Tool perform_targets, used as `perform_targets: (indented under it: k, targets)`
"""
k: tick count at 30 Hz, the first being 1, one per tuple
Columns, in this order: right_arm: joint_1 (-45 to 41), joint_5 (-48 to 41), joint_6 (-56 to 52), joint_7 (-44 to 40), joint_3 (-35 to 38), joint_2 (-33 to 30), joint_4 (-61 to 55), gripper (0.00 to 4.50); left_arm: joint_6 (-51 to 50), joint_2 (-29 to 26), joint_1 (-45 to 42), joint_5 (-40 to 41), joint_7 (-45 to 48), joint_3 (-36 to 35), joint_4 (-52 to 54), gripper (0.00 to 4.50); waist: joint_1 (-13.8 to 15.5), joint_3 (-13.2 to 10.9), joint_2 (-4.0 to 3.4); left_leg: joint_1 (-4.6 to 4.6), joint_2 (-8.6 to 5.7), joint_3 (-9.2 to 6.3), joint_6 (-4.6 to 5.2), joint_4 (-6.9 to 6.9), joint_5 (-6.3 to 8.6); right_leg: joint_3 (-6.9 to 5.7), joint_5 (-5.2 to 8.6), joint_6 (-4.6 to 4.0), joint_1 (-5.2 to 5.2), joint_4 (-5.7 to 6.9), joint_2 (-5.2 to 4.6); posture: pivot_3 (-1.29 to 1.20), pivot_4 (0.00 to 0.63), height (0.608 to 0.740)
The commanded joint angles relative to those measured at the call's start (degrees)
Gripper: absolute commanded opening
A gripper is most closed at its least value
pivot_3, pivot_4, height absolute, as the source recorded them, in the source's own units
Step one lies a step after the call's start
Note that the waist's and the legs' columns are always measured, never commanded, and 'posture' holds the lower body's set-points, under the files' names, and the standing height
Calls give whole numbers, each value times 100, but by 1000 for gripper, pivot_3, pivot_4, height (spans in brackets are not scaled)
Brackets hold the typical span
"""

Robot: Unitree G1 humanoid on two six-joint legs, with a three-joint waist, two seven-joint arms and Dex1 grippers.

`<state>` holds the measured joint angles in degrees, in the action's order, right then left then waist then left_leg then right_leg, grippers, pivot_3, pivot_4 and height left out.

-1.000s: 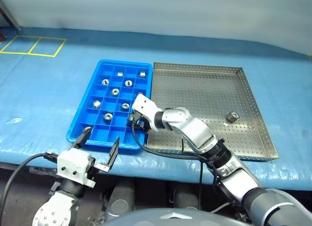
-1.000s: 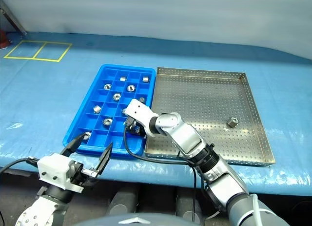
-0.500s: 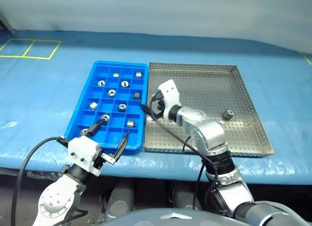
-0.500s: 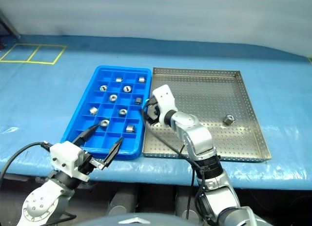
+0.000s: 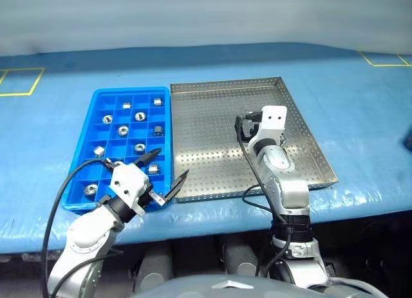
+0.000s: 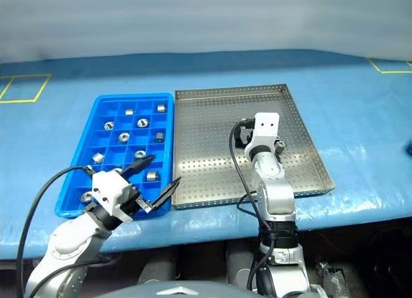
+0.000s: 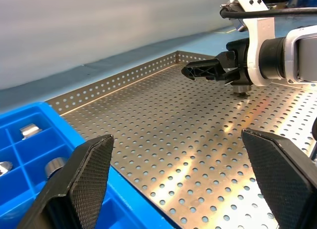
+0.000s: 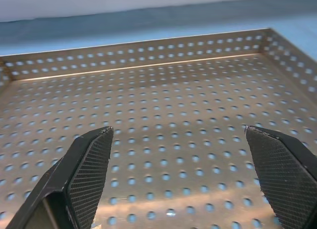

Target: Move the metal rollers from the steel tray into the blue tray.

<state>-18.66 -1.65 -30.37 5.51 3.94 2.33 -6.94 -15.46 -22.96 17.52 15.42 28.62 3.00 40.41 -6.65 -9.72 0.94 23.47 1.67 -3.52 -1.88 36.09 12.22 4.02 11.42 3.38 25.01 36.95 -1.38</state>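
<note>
Two trays lie side by side and touching on the blue-covered table [image 5: 360, 124]: the blue tray [image 5: 132, 91] on the left, the steel tray [image 5: 225, 83] on the right.

Eleven metal rollers [image 5: 139, 116] can be counted in the blue tray, each alone in its own square compartment; two sit in the far row, the others are scattered down toward the near end, one close to the near left corner; the left arm covers part of the near rows, so whatever lies under it cannot be counted.

One roller [image 7: 241, 89] rests on the perforated floor of the steel tray, toward its right side and about midway between far and near rim; it sits just beside the right wrist and is touched by neither finger.

The left gripper [image 5: 172, 163] hovers over the near right corner of the blue tray, where the two trays meet; its two black fingers are spread wide with nothing between them.

The right gripper [image 8: 177, 132] is low over the steel tray's floor, pointing toward the far rim; its fingers are likewise spread wide and hold nothing.
</note>
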Motion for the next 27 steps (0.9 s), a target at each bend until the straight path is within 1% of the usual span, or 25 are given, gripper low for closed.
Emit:
perform_targets:
  k: [1, 4, 7, 17, 23, 26, 27]
  targets:
    - [54, 86, 269, 366, 224, 60, 20, 4488, 3, -28, -81, 94, 77, 96, 43, 4500, -49, 1, -1, 0, 0, 0, 0, 0, 0, 1, 0, 0, -1, 0, 0, -129, 150, 740]
    - [47, -78, 294, 624, 496, 243, 109, 4488, 0, -51, -71, 136, 98, 76, 35, 4500, -102, 1, -2, -3, 0, -1, 0, 0, 0, 2, -1, 1, -5, 0, 0, -134, 150, 740]
    - [42, -111, 346, 724, 609, 300, 200, 4488, -1, -72, -72, 169, 126, 57, 23, 4500, -136, 2, -6, -3, 0, -2, 0, 0, 0, 2, -1, 1, -5, 0, 2, -138, 150, 740]
    - [-20, -326, 370, 878, 879, 361, 746, 4488, 36, -62, -189, 209, 214, 79, -114, 4500, -254, 3, -9, -41, -1, -3, 1, 1, 0, 3, 0, 0, -44, -3, 1, -158, 150, 740]
    - [-155, -423, 546, 854, 959, 321, 1118, 4488, 64, -77, -241, 208, 267, 70, -171, 4500, -384, 3, -11, -41, -1, -3, 1, 0, 0, 5, 0, 0, -44, -3, 2, -168, 150, 740]
    - [-231, -454, 619, 835, 970, 285, 1257, 3962, 76, -60, -264, 217, 286, 52, -181, 4500, -407, 3, -12, -41, -1, -3, 1, -1, 0, 5, 0, 0, -44, -2, 2, -165, 150, 740]
    - [-257, -464, 647, 833, 972, 270, 1310, 3608, 74, -53, -267, 214, 286, 49, -183, 4500, -415, 3, -12, -41, -1, -3, 1, -1, 0, 5, 0, 0, -44, -3, 2, -165, 150, 740]
